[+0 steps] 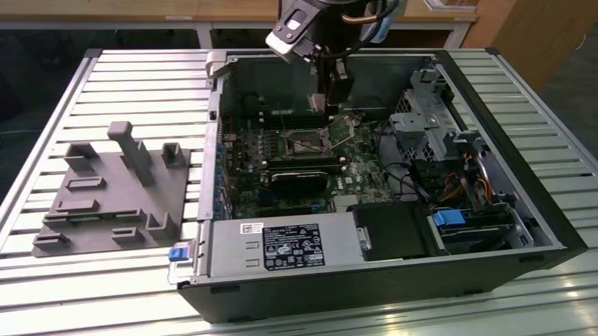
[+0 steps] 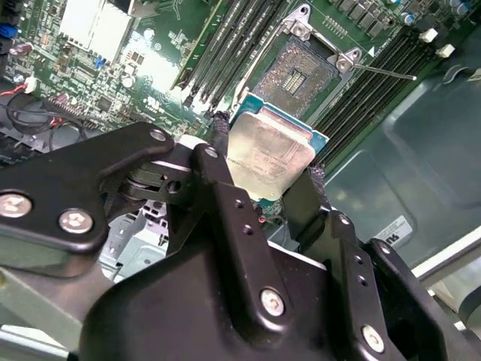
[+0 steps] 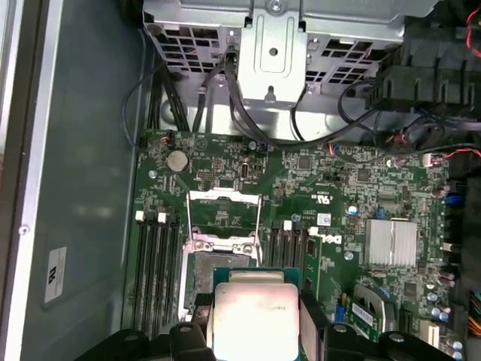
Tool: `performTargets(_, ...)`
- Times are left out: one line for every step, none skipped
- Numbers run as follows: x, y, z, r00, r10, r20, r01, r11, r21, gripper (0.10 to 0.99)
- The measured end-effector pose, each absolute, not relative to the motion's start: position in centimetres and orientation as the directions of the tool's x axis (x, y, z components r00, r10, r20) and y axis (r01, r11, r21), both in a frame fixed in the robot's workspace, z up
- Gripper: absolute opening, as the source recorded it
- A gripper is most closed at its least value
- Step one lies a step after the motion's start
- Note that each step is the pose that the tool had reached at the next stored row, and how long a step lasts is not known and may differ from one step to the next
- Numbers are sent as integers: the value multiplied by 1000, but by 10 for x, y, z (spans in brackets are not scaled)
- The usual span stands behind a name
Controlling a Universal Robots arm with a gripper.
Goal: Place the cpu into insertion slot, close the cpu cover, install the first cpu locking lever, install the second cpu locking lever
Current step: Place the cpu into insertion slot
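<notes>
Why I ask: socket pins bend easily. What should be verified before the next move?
1. Grip on the cpu, between the gripper's fingers: ok.
2. Nothing lying in the insertion slot: ok.
3. The cpu cover swung up off the slot: ok.
4. One locking lever released, out to the side: ok.
5. The cpu squared to the slot: cannot tell.
6. The cpu seated: not ok, it hangs above the board.

insertion slot [image 2: 297,75] uncovered, memory slots [image 2: 225,53] flanking both sides, cpu cover [image 3: 225,195] flipped back
</notes>
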State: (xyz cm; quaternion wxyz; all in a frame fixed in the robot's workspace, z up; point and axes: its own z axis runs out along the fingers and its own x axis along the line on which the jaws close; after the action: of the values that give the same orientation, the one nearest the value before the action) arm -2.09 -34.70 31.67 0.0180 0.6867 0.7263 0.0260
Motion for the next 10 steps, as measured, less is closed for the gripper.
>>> performTargets(-21,-347,315,-56,998,10,997,55,62,537)
performTargets(-21,-347,313,-56,998,10,997,55,62,537)
performTargets(-21,-346,312,-56,998,10,997,55,62,537)
performTargets(-21,-346,310,-56,998,9,997,55,62,537)
performTargets(-21,-345,309,-56,998,10,997,55,62,537)
performTargets(-21,-345,307,-56,998,10,997,55,62,537)
performTargets(-22,-345,305,-56,998,10,997,55,62,537)
performTargets(-22,-344,303,-56,998,10,997,55,62,537)
performTargets(-22,-344,301,-56,998,10,996,56,62,537)
performTargets(-23,-343,300,-56,998,10,996,56,63,537)
